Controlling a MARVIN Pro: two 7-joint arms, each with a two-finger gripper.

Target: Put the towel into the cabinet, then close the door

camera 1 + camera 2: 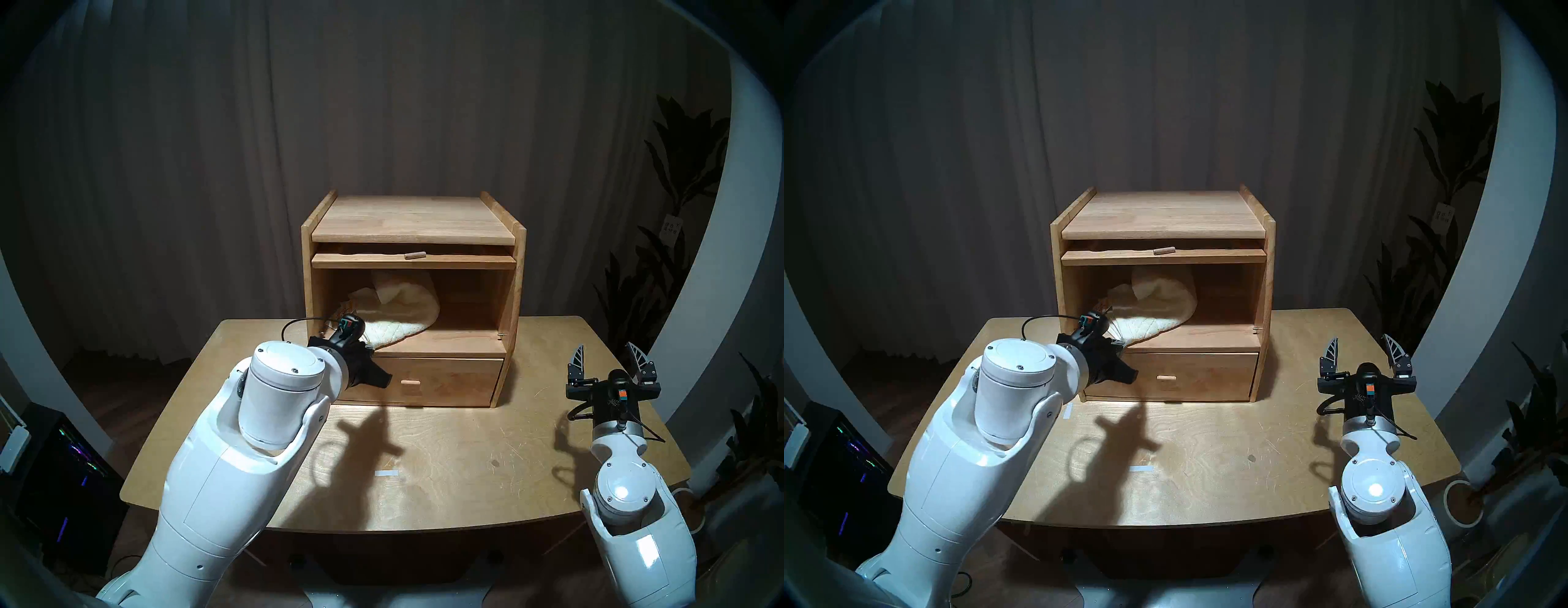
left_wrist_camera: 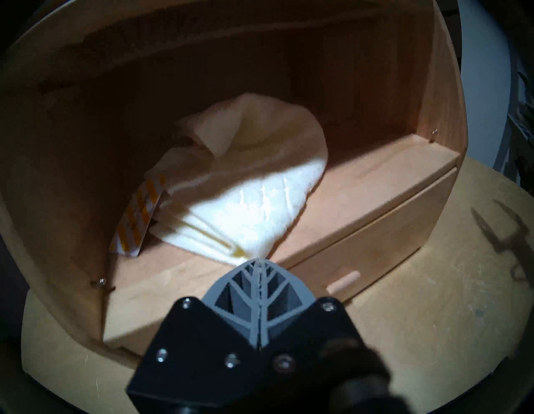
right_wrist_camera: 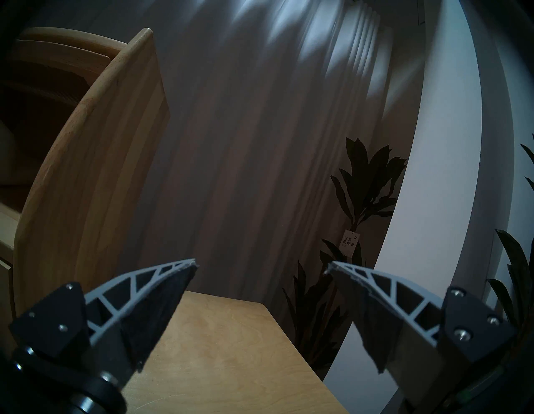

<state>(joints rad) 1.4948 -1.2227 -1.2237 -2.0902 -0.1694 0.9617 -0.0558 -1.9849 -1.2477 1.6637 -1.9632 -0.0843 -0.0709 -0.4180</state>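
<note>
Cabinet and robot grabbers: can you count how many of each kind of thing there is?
cabinet: 1
towel: 1
door: 1
drawer: 1
grippers: 2, the left gripper and the right gripper
Total: 6

Wooden table (image 1: 466, 446), scratched, small white tape strip (image 1: 387, 473) near front centre. Grey pleated curtain (image 1: 382, 106) behind. Dark leafy plant (image 1: 679, 178) at right, white paper tag (image 3: 350, 240) hanging on stem. Lit computer case (image 1: 63, 475) on floor at left. White plant pot (image 1: 1463, 503) below table edge, right.
</note>
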